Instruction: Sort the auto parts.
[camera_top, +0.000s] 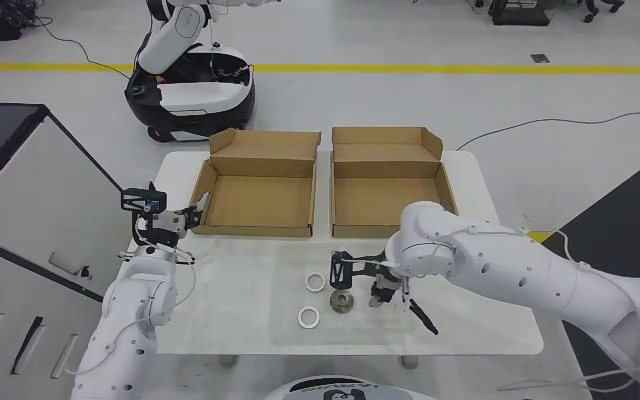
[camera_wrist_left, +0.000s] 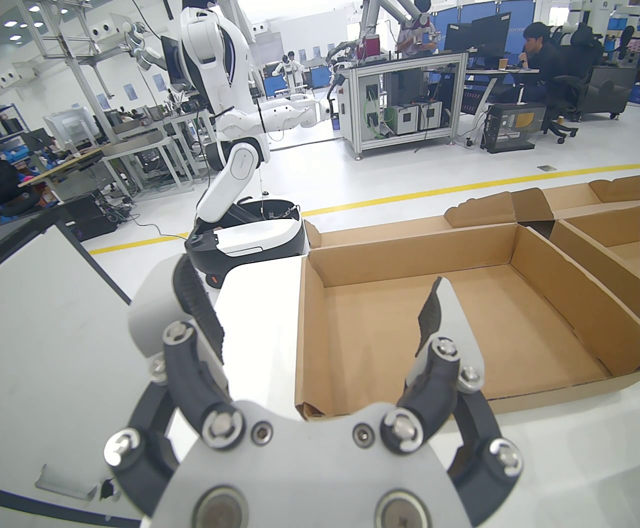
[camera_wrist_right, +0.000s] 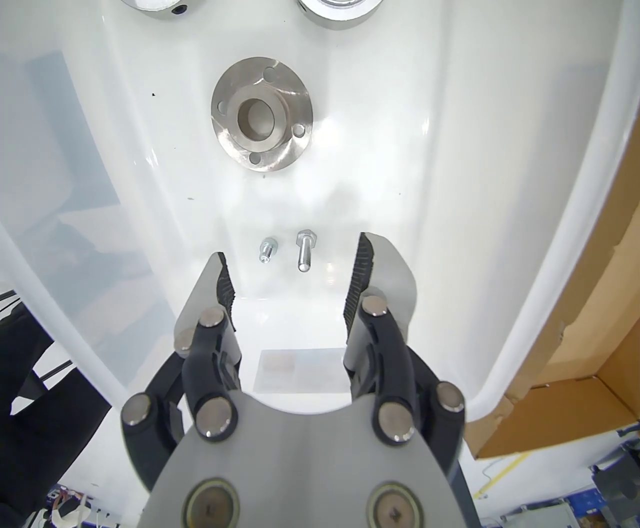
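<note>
A metal flange lies on the white table, with two white rings just left of it. Two small bolts lie side by side on the table, right at the tips of my right gripper, which is open and holds nothing. My left gripper hovers open and holds nothing at the front left corner of the left cardboard box.
A second open cardboard box stands to the right of the first, behind my right arm. A slim dark part of my right gripper juts out over the table near the front right. Another robot's base stands beyond the table's far edge.
</note>
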